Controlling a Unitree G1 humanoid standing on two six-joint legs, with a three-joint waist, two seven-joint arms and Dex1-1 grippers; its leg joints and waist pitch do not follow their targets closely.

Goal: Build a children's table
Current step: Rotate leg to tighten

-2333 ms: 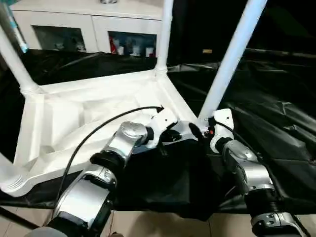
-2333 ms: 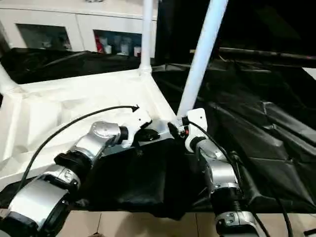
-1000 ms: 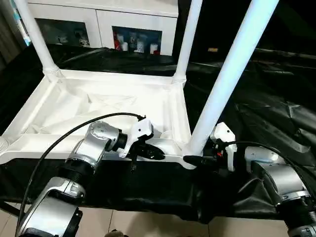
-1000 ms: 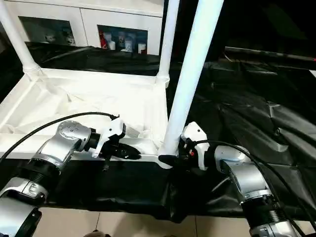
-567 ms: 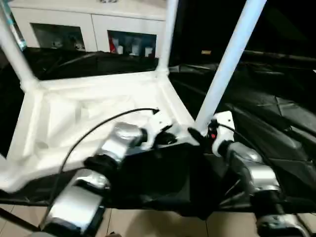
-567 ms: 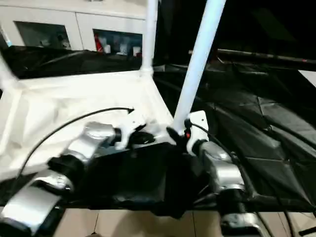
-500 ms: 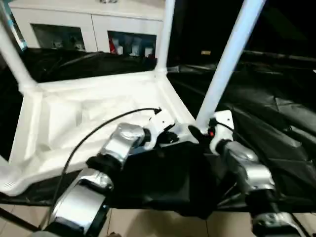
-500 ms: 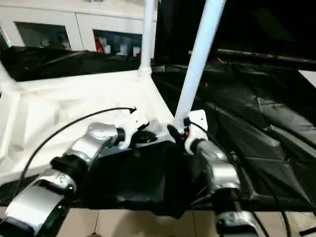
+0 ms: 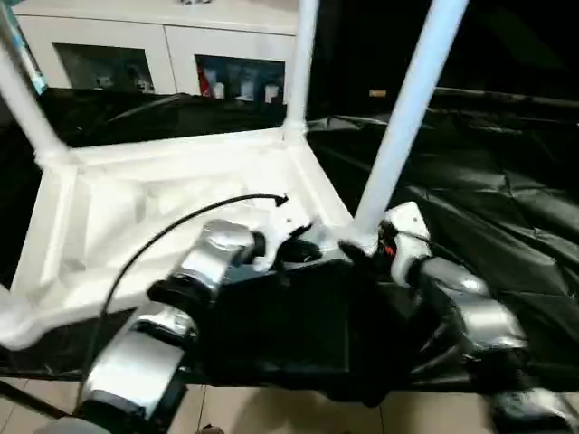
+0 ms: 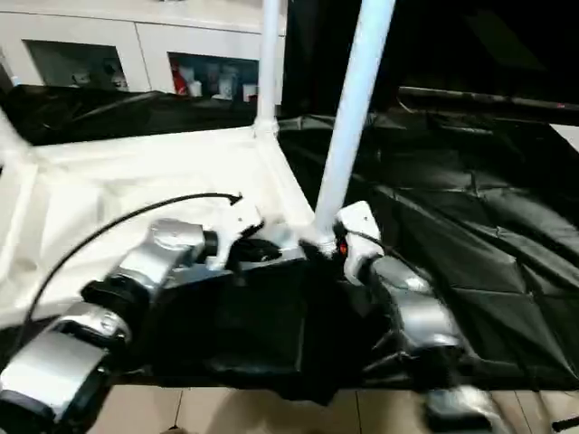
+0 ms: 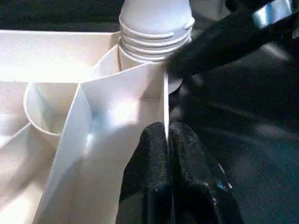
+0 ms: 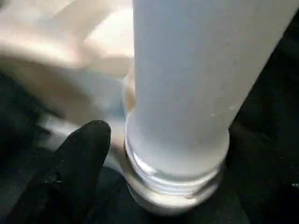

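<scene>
— White plastic tabletop lying upside down on black sheet?
— Confirming. Left gripper pinching its rim at five o'clock; right gripper sitting beside corner leg, grip impossible to tell.

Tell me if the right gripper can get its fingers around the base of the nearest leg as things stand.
Probably yes. The right gripper sits right at the base of the nearest leg, one finger beside its ribbed collar, nothing between. The left gripper pinches the tabletop's rim to one side.
</scene>
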